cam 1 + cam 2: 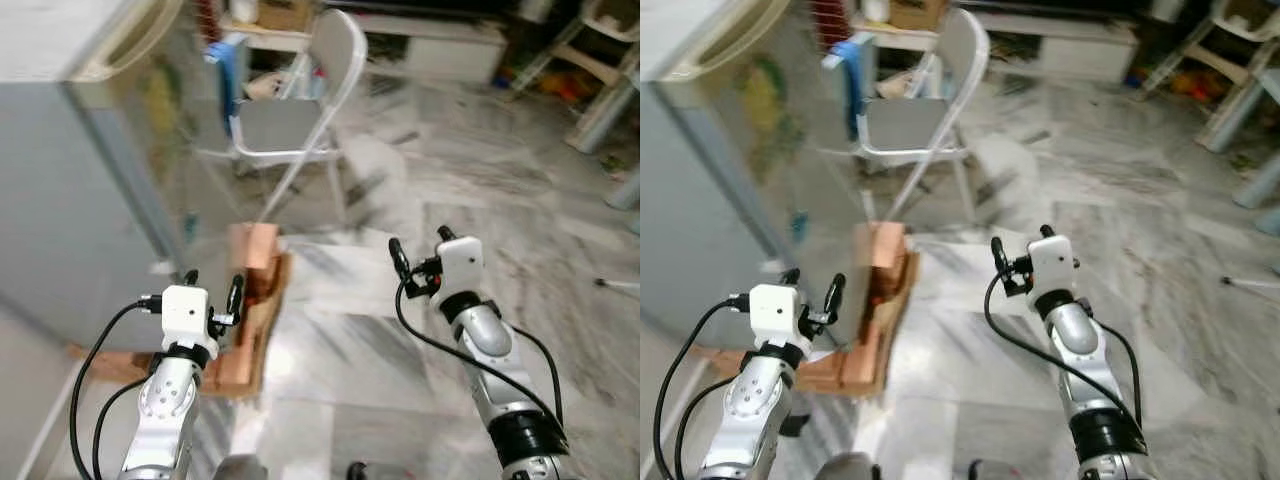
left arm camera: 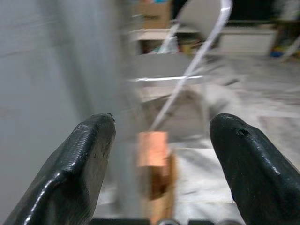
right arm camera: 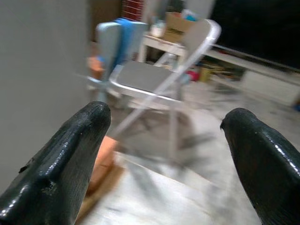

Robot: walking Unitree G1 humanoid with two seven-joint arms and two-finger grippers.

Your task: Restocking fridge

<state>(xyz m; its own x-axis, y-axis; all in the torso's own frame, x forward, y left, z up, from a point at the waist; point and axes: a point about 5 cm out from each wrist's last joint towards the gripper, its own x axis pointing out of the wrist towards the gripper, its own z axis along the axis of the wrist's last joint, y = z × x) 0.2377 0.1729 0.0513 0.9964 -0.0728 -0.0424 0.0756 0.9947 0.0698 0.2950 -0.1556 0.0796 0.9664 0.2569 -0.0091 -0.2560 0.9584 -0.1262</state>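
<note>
Grey fridge (image 1: 70, 190) at near left on wooden blocks (image 1: 255, 300), folding chair (image 1: 300, 110) beyond; left gripper (image 1: 212, 290) and right gripper (image 1: 420, 255) both spread, empty; the heavy, rigid door likely demands an edge hold.

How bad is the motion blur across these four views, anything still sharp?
Eye views: grey fridge and grey folding metal chair smeared, marble floor streaked; left gripper and right gripper fairly sharp. Left wrist view: black fingers crisp, orange wooden block soft. Right wrist view: fingers crisp, chair blurred.
</note>
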